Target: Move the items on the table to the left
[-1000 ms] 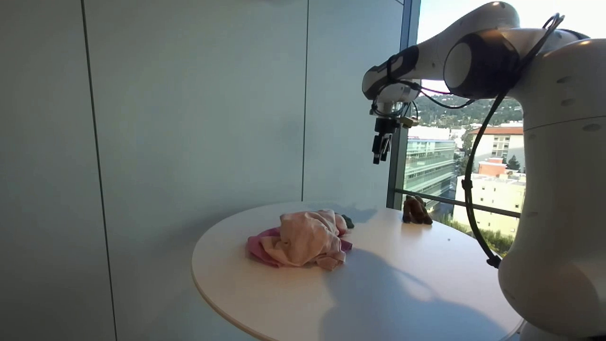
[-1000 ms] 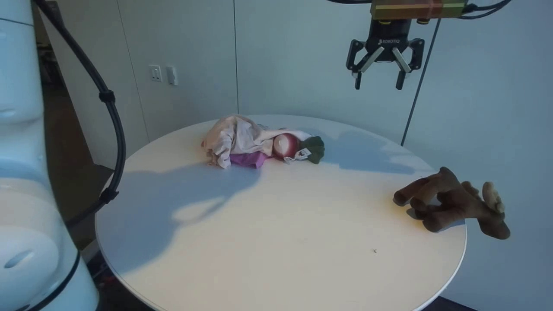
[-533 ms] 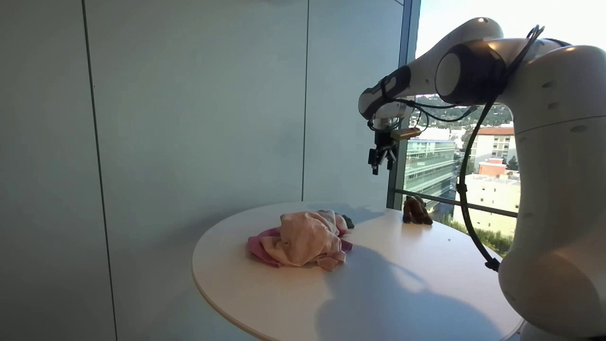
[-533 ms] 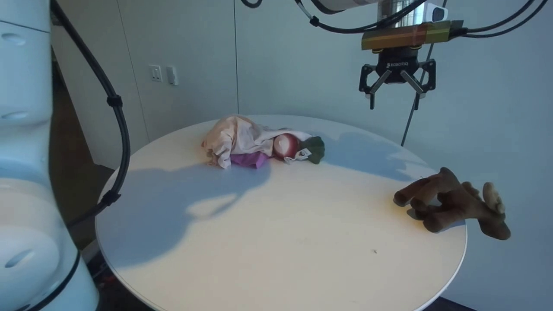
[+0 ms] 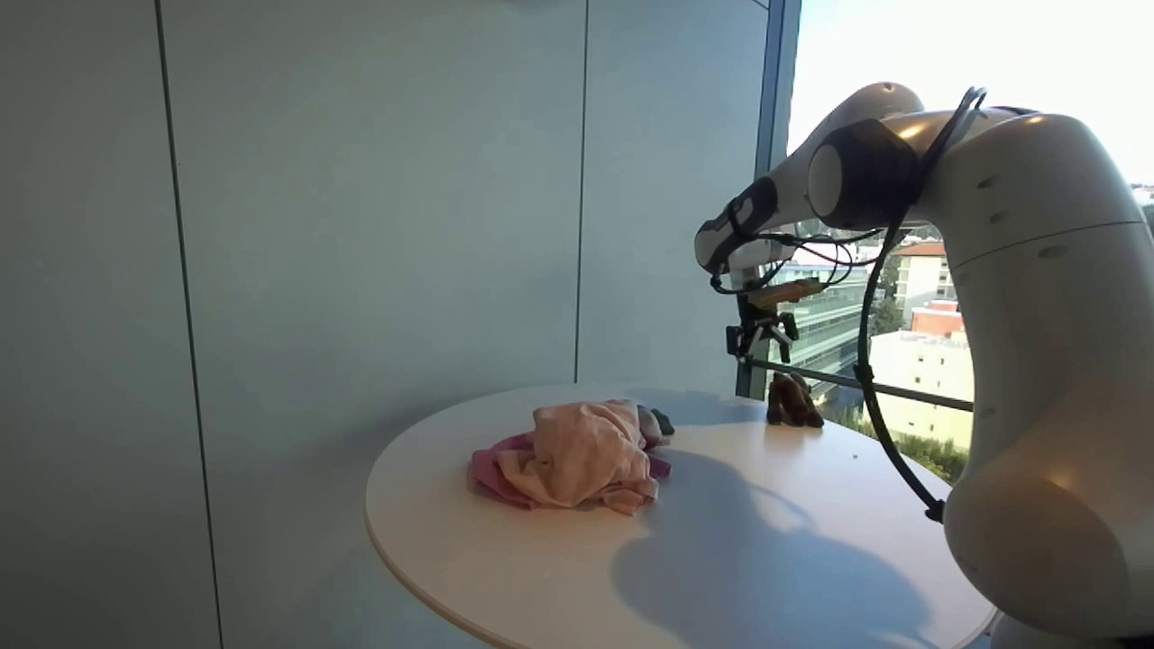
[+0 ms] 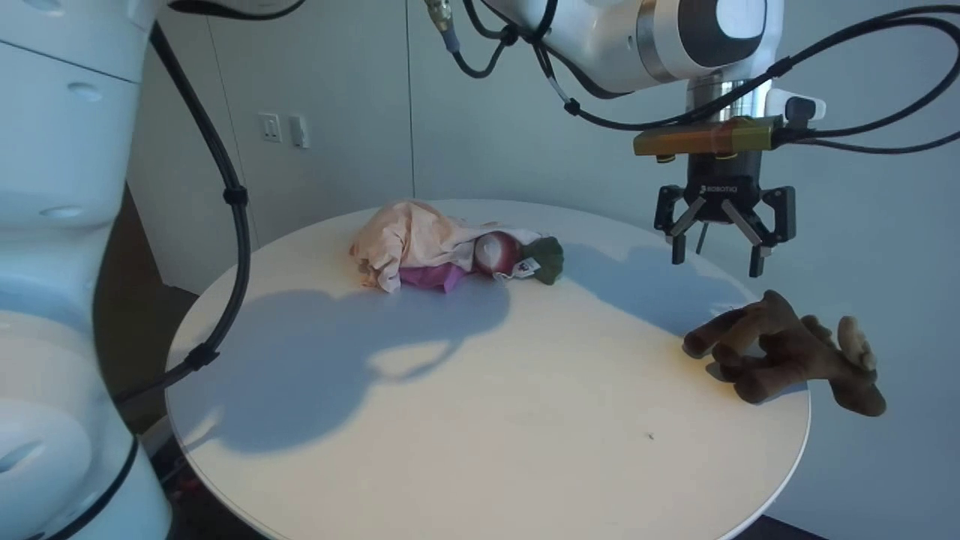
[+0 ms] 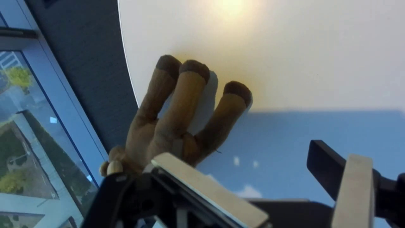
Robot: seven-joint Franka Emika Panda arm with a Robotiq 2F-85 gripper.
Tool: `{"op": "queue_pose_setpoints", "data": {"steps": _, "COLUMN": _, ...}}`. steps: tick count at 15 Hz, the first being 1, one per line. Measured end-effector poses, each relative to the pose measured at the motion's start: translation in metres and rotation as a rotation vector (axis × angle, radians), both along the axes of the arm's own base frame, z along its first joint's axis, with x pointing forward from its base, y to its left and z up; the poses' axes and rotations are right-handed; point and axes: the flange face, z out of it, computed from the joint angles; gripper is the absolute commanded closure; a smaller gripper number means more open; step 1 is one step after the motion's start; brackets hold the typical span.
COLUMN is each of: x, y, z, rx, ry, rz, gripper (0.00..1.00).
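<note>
The gripper (image 6: 718, 257) hangs above the round white table (image 6: 480, 427), its two fingers spread wide, near a brown stuffed animal (image 6: 787, 345) but apart from it. The animal lies at the table's rim, partly reaching past the edge, and in the wrist view its legs end in darker feet. Well apart from it on the table, the peach cloth (image 6: 409, 236) sits in a crumpled heap on top of the pink cloth (image 5: 489, 470), whose edges peek out from beneath in both exterior views. At one end of the heap a red and white round thing (image 6: 495, 253) sticks out from under the peach cloth, with a white tag (image 6: 526, 268) and a dark green piece (image 6: 549, 259) beside it
</note>
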Motion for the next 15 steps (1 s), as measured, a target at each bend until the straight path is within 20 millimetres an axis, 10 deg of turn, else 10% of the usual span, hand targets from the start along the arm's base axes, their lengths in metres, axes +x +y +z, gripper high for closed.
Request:
{"op": "queue_pose_setpoints", "data": {"steps": 9, "x": -0.036, "y": -0.035, "z": -0.033, "rx": 0.093, "ry": 0.029, "rz": -0.273, "gripper": 0.00}}
{"op": "queue_pose_setpoints", "data": {"steps": 10, "x": -0.034, "y": -0.039, "z": -0.039, "rx": 0.101, "ry": 0.010, "rz": -0.295, "gripper": 0.25}}
{"op": "queue_pose_setpoints", "data": {"steps": 15, "x": -0.032, "y": -0.075, "z": -0.085, "rx": 0.117, "ry": -0.060, "rz": -0.462, "gripper": 0.56}}
